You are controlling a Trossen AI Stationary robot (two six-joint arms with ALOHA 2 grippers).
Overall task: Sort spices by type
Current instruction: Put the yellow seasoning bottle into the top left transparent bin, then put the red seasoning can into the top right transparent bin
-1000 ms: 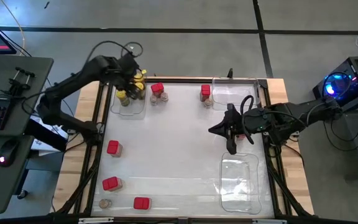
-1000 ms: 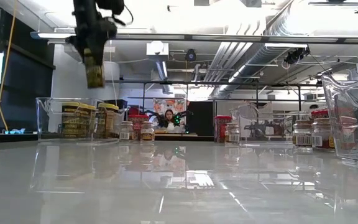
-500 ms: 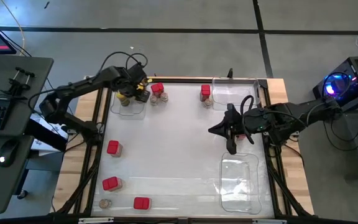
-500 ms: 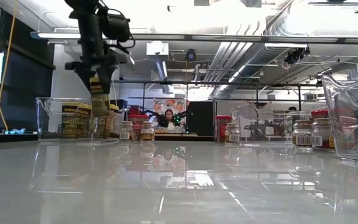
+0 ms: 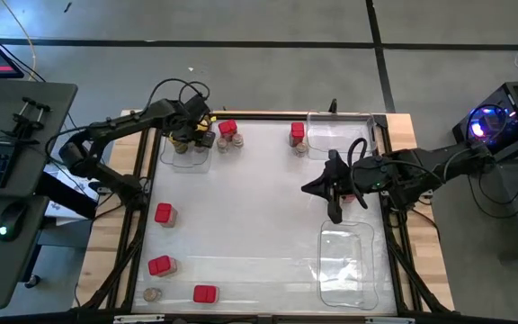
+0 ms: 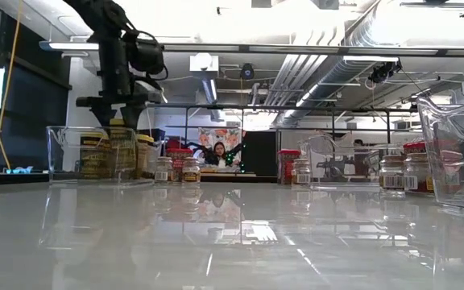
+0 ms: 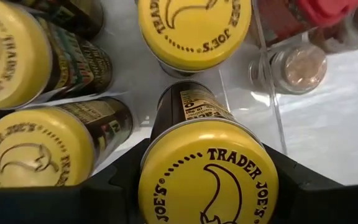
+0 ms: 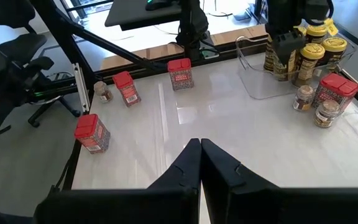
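My left gripper (image 5: 185, 135) stands over the clear tray (image 5: 176, 160) at the far-left corner, shut on a yellow-lidded jar (image 7: 207, 177). Four other yellow-lidded jars (image 7: 194, 28) stand upright around it in the tray. Red square-topped boxes sit along the left side (image 5: 164, 214) and near edge (image 5: 205, 293), and by the far edge (image 5: 227, 129). A brown-lidded jar (image 5: 152, 294) stands at the near-left corner. My right gripper (image 5: 335, 214) hangs shut above the table's right half, touching nothing. My left gripper holds the yellow-lidded jar pinched between its two fingers (image 7: 124, 183), one on either side just under the lid (image 7: 166, 155). It comes from above, pointing down. The jar is upright inside the tray (image 6: 122, 149); I cannot tell whether its base rests on the tray floor.
Small glass jars (image 5: 230, 144) stand beside the far red box just outside the left tray's wall. Another red box with a small jar (image 5: 298, 135) sits next to the far-right clear tray (image 5: 367, 121). A third clear tray (image 5: 347, 265) lies near right. The table's middle is bare.
My left gripper has come down from well above the far-left tray, carrying the yellow-lidded jar upright. The jar now stands in among the other yellow-lidded jars in the tray. The right arm has kept still.
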